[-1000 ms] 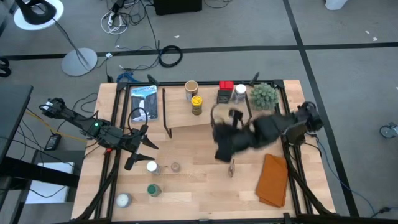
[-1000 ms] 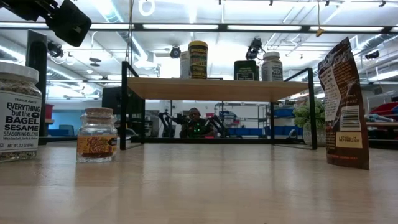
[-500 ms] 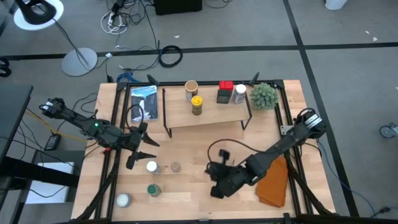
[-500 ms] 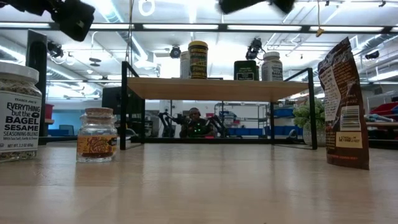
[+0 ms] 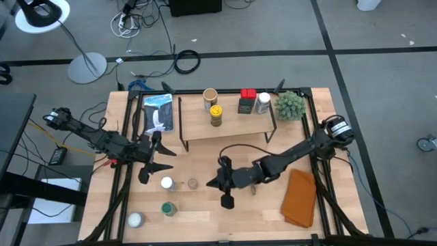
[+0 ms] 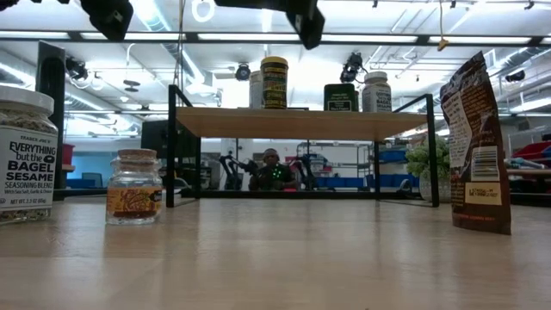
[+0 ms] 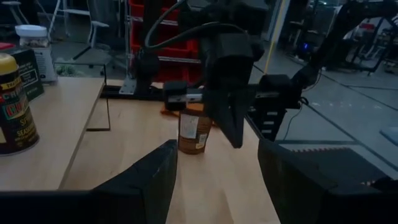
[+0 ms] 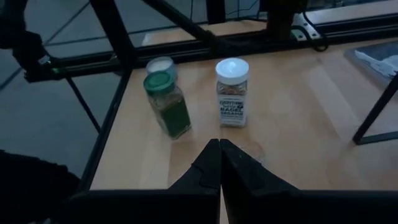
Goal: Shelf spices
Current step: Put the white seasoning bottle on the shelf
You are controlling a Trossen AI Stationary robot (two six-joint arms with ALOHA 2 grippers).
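Right wrist view: bagel-seasoning jar [image 8: 232, 92] just ahead of closed right hand [image 8: 219, 163].

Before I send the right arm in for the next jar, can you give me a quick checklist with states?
1. Right gripper empty, fingers shut: not ok for grasping, open first.
2. Left gripper clear of the jars, holding nothing: ok.
3. Bagel seasoning jar upright: ok.
4. Green jar upright: ok.
5. Free room on the shelf plank in front of the stored spices: ok.
6. Which jar the right gripper is lined up on: cannot tell.
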